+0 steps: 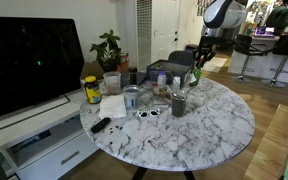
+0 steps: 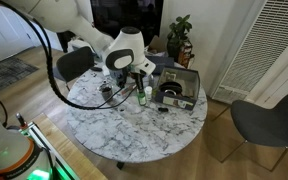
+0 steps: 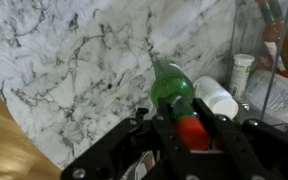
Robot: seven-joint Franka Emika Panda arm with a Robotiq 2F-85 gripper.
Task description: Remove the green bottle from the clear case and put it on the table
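Note:
My gripper [image 3: 184, 108] is shut on the neck of the green bottle [image 3: 172, 85], just below its red cap. The bottle hangs upright over the marble table [image 3: 64, 60], outside the clear case [image 3: 276, 92], which lies to its right with other bottles in it. In both exterior views the gripper [image 2: 137, 76] [image 1: 196, 62] holds the green bottle [image 2: 142, 96] [image 1: 195, 76] beside the clear case [image 2: 180, 86] [image 1: 164, 68], low over the table [image 2: 134, 135] [image 1: 209, 130]. I cannot tell if its base touches the top.
A white bottle [image 3: 220, 100] lies next to the green one. Drinking glasses [image 1: 179, 102], sunglasses [image 1: 149, 112], a remote [image 1: 101, 125], a yellow jar [image 1: 91, 90] and a tissue [image 1: 113, 106] stand on the table. A TV [image 1: 29, 60] and a chair [image 2: 269, 120] are nearby.

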